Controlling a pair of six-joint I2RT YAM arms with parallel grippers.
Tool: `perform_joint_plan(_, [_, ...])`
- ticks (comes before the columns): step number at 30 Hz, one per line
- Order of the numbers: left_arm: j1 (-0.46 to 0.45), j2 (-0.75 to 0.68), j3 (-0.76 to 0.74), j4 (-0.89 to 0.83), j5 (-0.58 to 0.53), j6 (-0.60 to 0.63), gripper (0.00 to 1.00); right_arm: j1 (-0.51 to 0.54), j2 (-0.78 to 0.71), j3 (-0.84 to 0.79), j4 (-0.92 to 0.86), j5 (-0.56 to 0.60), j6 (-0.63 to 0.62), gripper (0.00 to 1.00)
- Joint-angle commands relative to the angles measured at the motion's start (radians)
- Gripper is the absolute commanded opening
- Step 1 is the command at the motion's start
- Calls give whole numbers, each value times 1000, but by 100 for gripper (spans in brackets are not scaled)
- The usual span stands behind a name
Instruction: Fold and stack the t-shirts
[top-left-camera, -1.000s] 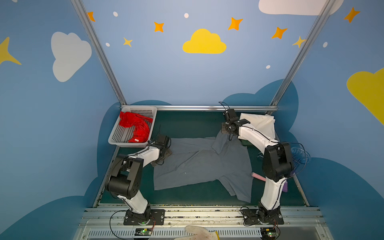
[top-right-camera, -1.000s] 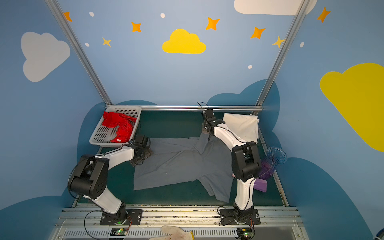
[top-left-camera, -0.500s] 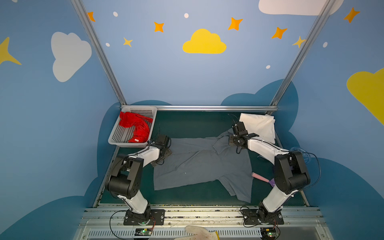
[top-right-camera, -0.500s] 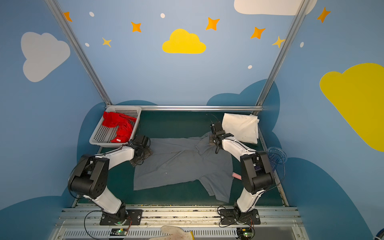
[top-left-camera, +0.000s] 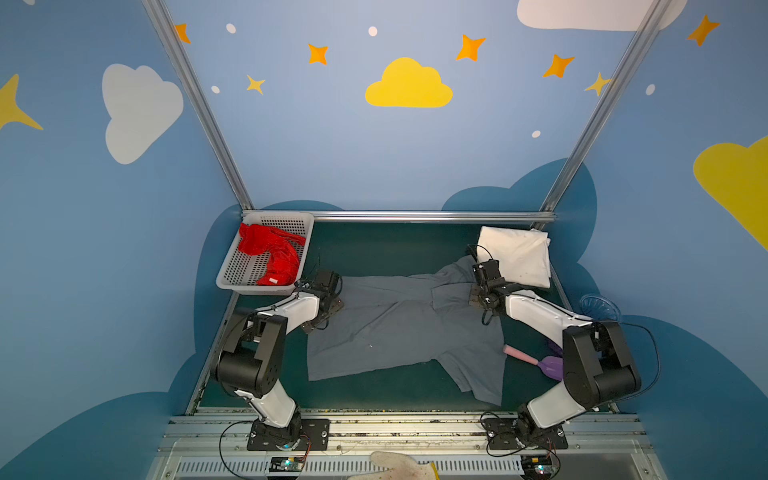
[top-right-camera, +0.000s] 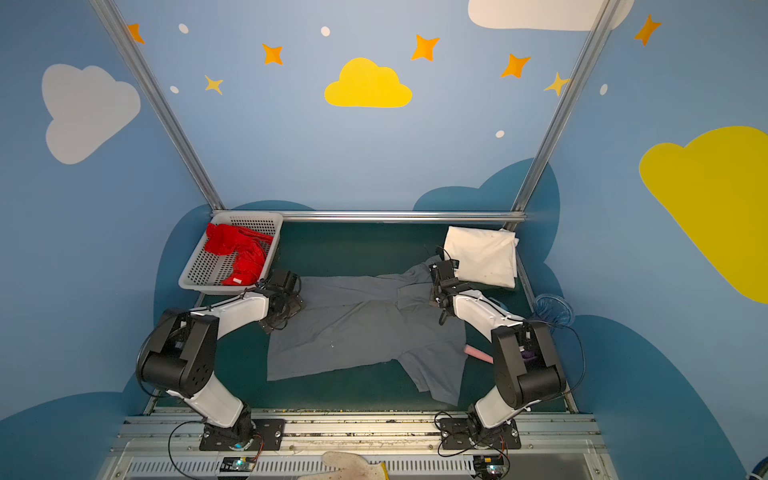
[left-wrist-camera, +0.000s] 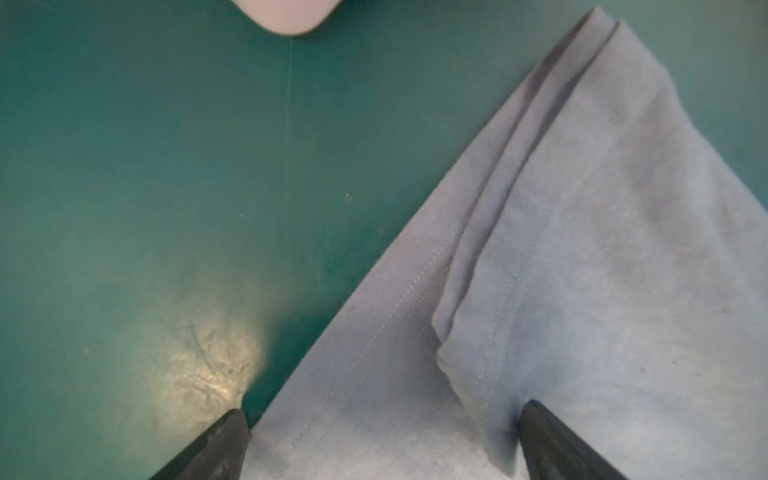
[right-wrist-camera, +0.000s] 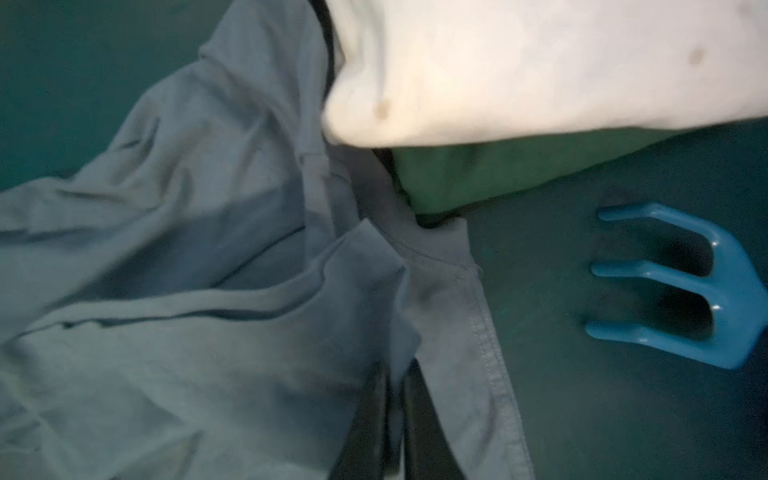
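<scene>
While the left gripper (left-wrist-camera: 382, 419) is held wide open, nothing is grasped by it; the hem of the slate grey cloth t-shirt (top-left-camera: 395, 328) is straddled by its fingers. The right gripper (right-wrist-camera: 392, 399) is seen almost closed, with a fold of that shirt pinched. The shirt is spread, creased, across the dark green table mat (top-left-camera: 374, 249), its far sleeve rumpled against the folded cream-white cloth t-shirt (top-left-camera: 515, 257). The bright red cloth t-shirt (top-left-camera: 270, 253) is left crumpled in the white perforated plastic basket (top-left-camera: 232, 274). A blue plastic three-pronged rake (right-wrist-camera: 706, 291) is seen just beside the grey hem.
</scene>
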Motion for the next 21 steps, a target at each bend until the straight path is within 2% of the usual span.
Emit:
perform_joint_plan(1, [16, 40, -26, -54, 15, -19, 100, -5, -50, -46, -16, 29, 43, 18])
perform_joint_plan(3, [19, 39, -26, -54, 15, -20, 100, -5, -70, -67, -23, 7, 49, 31])
perform_joint_plan(5, [17, 40, -26, -54, 17, -19, 100, -4, -90, -77, -48, -1, 63, 52])
perform_joint_plan(8, [17, 41, -20, -58, 35, -6, 100, -6, -141, -87, -77, -11, 89, 53])
perform_joint_plan(12, [9, 21, -13, -61, 98, 21, 100, -5, -147, 6, -137, -112, 89, 63])
perform_joint_plan(17, [-68, -84, -46, -31, 129, 75, 100, -4, 46, 257, -241, -272, 33, 66])
perform_joint_plan(21, [-121, -192, -64, -41, 106, 91, 100, 6, 284, 508, -362, -304, -18, 67])
